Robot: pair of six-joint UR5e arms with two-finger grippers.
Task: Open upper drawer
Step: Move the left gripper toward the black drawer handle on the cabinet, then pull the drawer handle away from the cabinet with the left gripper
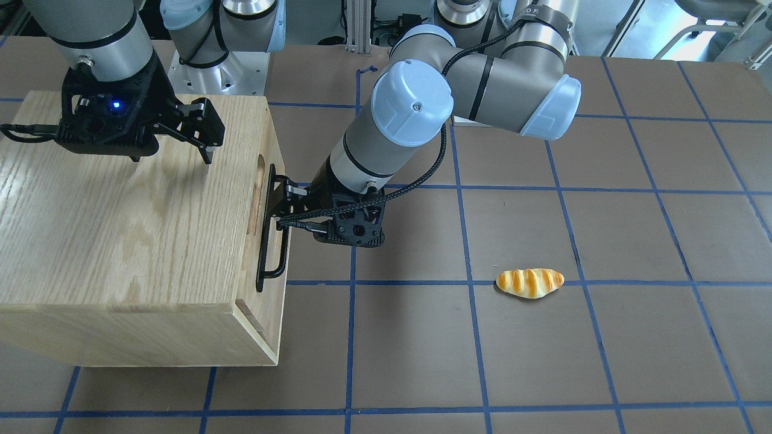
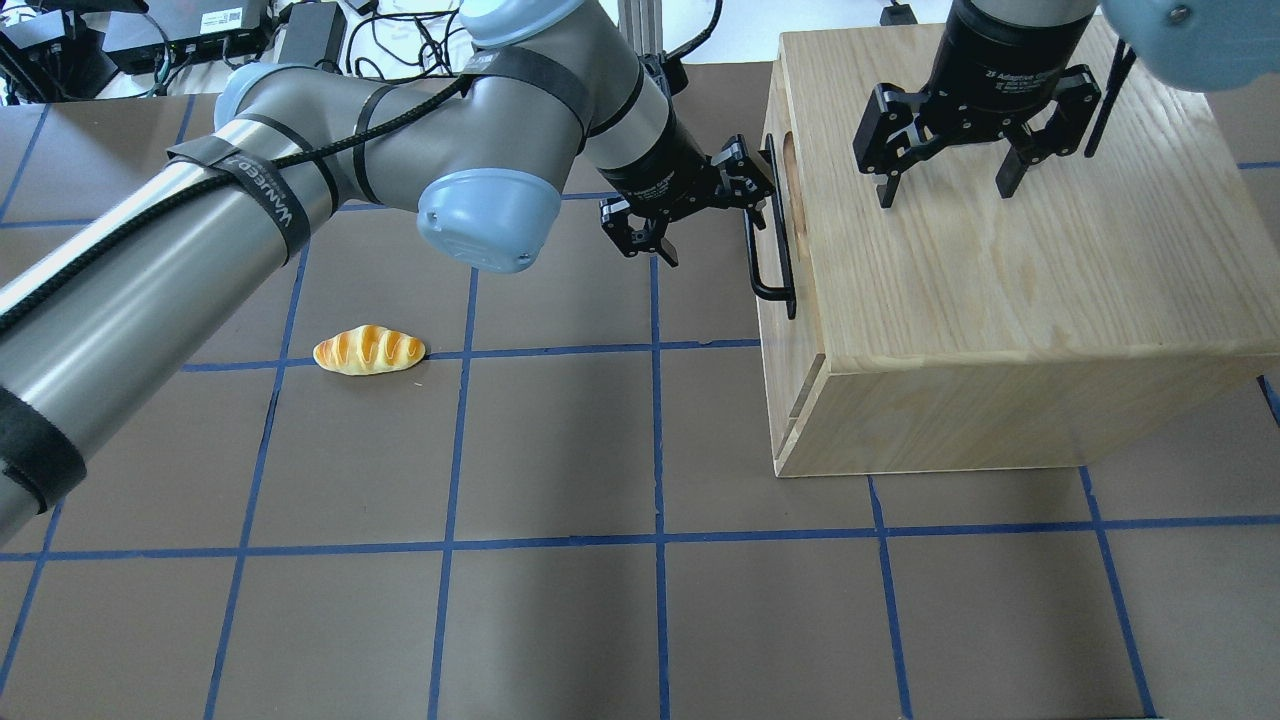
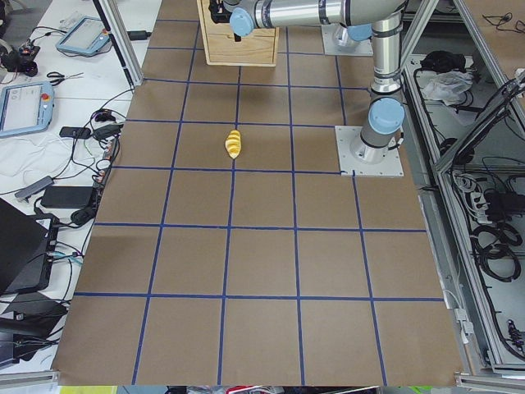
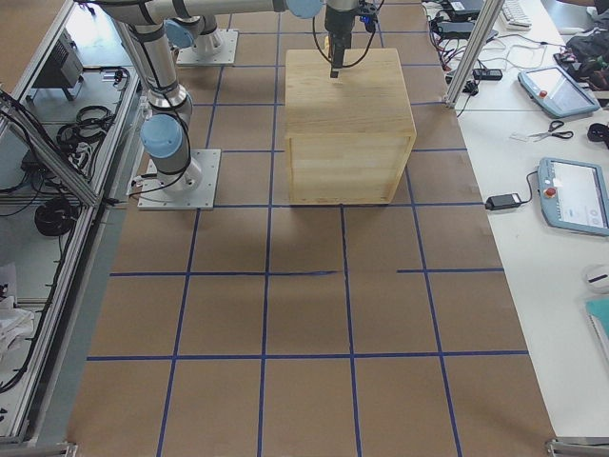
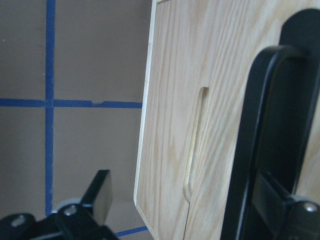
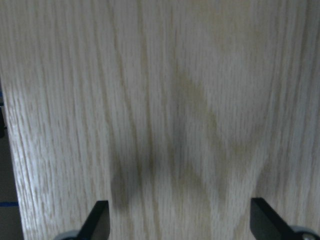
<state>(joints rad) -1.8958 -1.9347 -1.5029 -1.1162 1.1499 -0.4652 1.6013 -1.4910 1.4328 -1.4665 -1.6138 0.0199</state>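
Note:
The upper drawer's front panel (image 1: 272, 250) faces the robot's left and sits flush with the oak cabinet (image 2: 1000, 270). Its black bar handle (image 2: 775, 250) runs along the panel, beside an oval slot (image 1: 260, 166). My left gripper (image 2: 745, 185) is open at the far end of the handle. In the left wrist view the handle (image 5: 260, 130) lies between the fingers, close to the right-hand finger (image 5: 285, 210). My right gripper (image 2: 945, 190) is open and empty just above the cabinet top, as the right wrist view (image 6: 182, 225) shows.
A toy bread roll (image 2: 369, 350) lies on the brown table with blue tape lines (image 2: 600, 540), well away from the cabinet. The cabinet also shows in the exterior right view (image 4: 347, 124). Cables and boxes lie beyond the table's far edge.

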